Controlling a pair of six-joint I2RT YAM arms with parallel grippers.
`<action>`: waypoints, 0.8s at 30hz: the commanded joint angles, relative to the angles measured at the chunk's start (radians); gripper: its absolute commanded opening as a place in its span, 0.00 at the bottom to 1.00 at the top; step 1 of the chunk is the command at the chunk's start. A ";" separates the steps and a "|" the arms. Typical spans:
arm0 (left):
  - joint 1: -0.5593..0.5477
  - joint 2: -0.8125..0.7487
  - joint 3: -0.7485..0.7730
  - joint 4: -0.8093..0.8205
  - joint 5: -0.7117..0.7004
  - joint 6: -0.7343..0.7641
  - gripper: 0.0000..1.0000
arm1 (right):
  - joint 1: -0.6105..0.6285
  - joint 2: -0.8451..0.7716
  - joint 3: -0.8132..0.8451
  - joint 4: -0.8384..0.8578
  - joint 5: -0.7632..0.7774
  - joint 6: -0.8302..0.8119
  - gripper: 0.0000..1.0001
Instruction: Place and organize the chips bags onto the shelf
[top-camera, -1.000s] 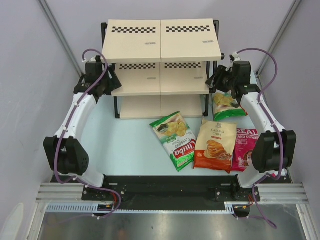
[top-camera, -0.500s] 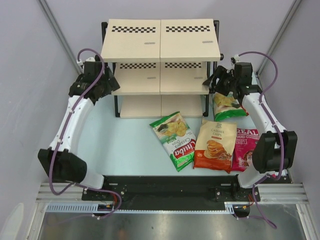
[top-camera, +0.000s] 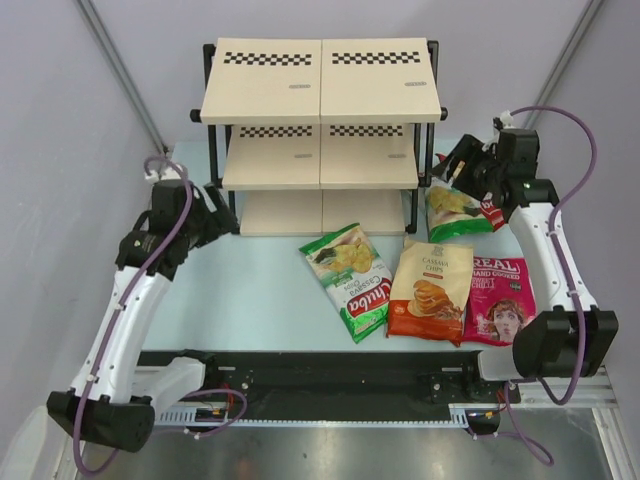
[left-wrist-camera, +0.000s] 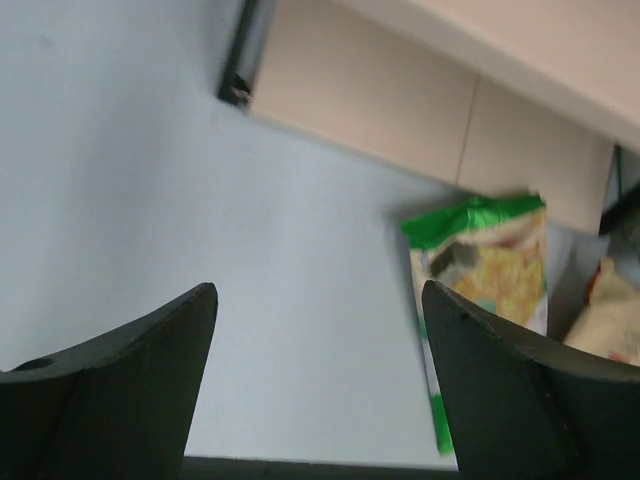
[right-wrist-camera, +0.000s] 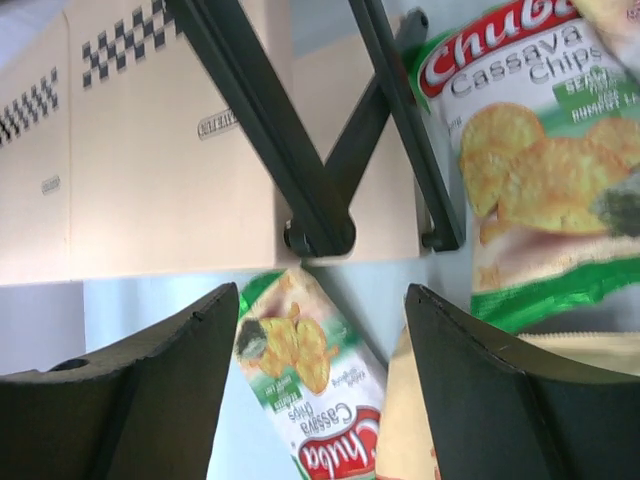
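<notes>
The shelf (top-camera: 320, 100) stands at the back centre, all its boards bare. One green Chuba bag (top-camera: 349, 280) lies flat in front of it, with the orange cassava bag (top-camera: 430, 290) and the magenta face bag (top-camera: 500, 302) to its right. The second Chuba bag (top-camera: 452, 210) lies by the shelf's right leg, with a red-and-white bag (top-camera: 491, 212) peeking from behind it. My left gripper (top-camera: 222, 222) is open and empty, left of the shelf's lowest board. My right gripper (top-camera: 458, 165) is open and empty, above the second Chuba bag (right-wrist-camera: 540, 170).
The left wrist view shows the lowest board (left-wrist-camera: 400, 110), bare table and the centre Chuba bag (left-wrist-camera: 490, 250). The right wrist view shows the shelf's crossed black braces (right-wrist-camera: 310, 190) close ahead and the centre Chuba bag (right-wrist-camera: 310, 390). Grey walls close both sides.
The left arm has drawn back from the shelf's left side, toward the front. The right arm has swung right, away from the shelf, uncovering the magenta bag. The bags have not moved.
</notes>
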 joint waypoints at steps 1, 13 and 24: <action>-0.059 0.013 -0.117 0.116 0.293 -0.005 0.90 | 0.052 -0.053 0.005 -0.221 0.019 -0.079 0.73; -0.138 0.053 -0.482 0.376 0.587 -0.186 0.95 | 0.259 -0.360 -0.244 -0.516 -0.008 -0.124 0.69; -0.358 0.191 -0.672 0.797 0.506 -0.376 0.95 | 0.594 -0.418 -0.489 -0.361 -0.093 0.069 0.72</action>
